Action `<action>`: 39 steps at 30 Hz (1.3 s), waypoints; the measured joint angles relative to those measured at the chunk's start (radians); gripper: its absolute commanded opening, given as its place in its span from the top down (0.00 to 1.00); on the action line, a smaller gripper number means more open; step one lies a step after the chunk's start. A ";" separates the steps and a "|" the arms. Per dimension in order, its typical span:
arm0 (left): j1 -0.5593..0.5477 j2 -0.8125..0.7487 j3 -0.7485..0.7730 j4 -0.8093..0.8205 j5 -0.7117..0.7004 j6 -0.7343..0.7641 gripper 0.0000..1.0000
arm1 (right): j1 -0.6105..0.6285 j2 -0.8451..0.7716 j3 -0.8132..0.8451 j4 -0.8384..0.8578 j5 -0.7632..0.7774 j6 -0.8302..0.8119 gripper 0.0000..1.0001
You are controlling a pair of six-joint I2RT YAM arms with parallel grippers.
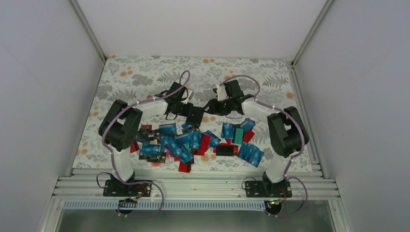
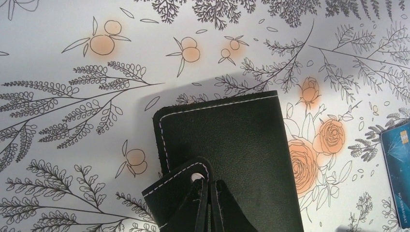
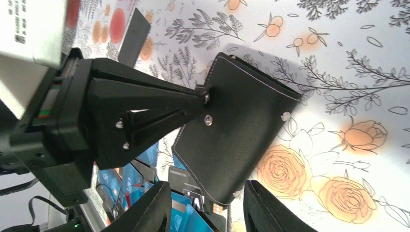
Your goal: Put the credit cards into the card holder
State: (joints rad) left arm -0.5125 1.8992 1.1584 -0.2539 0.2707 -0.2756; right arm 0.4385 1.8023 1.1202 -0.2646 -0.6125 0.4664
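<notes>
card holder (image 2: 227, 145) clamped in left gripper (image 2: 209, 203); right gripper (image 3: 207, 208) spread nearby.

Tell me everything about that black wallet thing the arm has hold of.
The card holder is a squarish black case, leather-like, with pale stitching along its edges and metal snap studs. It is folded, pinched at its strap edge by the left end effector, just beyond the credit cards, over the flowered cloth.
</notes>
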 measured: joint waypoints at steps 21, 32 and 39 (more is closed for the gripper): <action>0.000 -0.002 0.015 -0.027 0.083 -0.021 0.66 | 0.000 0.174 0.047 0.101 -0.183 0.021 0.68; 0.003 -0.146 0.021 -0.088 0.093 -0.028 0.61 | 0.000 0.205 0.064 0.111 -0.188 0.023 0.68; 0.000 -0.227 -0.001 -0.127 0.034 -0.029 0.74 | 0.001 0.205 0.091 0.106 -0.187 0.022 0.68</action>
State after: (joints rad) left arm -0.5129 1.6726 1.1572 -0.3813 0.3042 -0.3050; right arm 0.4393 2.0075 1.2114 -0.1581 -0.7990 0.4881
